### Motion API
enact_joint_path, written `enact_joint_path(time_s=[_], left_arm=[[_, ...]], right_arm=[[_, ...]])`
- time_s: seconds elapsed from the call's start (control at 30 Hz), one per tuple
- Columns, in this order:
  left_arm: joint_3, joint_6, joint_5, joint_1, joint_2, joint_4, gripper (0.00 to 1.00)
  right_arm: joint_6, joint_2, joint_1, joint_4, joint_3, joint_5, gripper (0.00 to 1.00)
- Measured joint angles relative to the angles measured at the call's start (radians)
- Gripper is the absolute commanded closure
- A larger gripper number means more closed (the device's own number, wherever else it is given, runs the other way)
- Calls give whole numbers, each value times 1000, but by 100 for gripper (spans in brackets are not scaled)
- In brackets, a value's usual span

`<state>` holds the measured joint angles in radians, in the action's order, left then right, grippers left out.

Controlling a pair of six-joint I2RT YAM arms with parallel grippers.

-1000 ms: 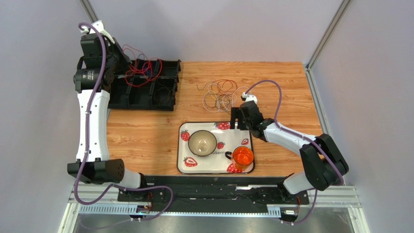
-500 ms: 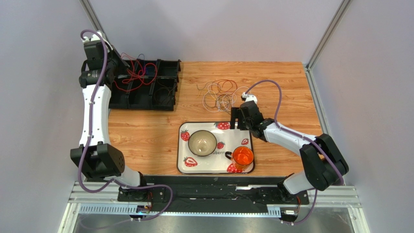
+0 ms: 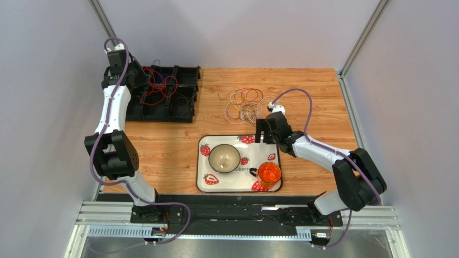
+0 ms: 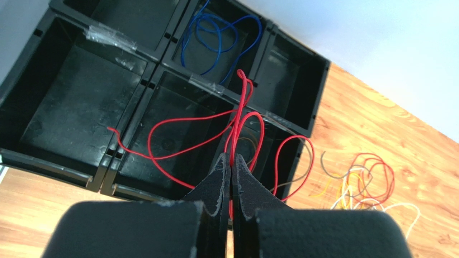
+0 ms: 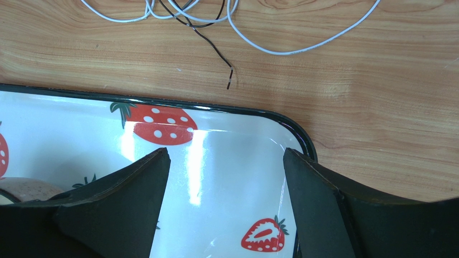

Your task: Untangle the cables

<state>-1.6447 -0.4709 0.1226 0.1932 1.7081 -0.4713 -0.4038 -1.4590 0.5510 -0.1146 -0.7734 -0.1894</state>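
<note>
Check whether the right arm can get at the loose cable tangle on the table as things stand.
Probably yes: the right pincer hangs open over the strawberry tray's far corner, and the cable tangle lies just beyond it, with nothing between.

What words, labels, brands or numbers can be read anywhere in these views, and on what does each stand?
"...berr...": small dark print on the strawberry tray, between the bowl and the orange cup. The bowl hides its start, and the rest is too small to read for certain.
Nothing else: the black bins and both wrist views show no writing.
</note>
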Motion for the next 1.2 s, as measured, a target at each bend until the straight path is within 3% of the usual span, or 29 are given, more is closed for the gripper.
enact_joint_path(time_s=[0.77, 1.1, 1.13, 1.2], left_arm=[[9, -1, -16, 18, 236, 16, 100], [-31, 2, -42, 18, 344, -74, 100], [-35, 3, -45, 18, 348, -82, 96], [-52, 5, -57, 18, 350, -105, 80]], right_arm=[[0, 0, 0, 0, 0, 0, 18], [0, 0, 0, 0, 0, 0, 18], [0, 0, 0, 0, 0, 0, 18], [0, 0, 0, 0, 0, 0, 18]])
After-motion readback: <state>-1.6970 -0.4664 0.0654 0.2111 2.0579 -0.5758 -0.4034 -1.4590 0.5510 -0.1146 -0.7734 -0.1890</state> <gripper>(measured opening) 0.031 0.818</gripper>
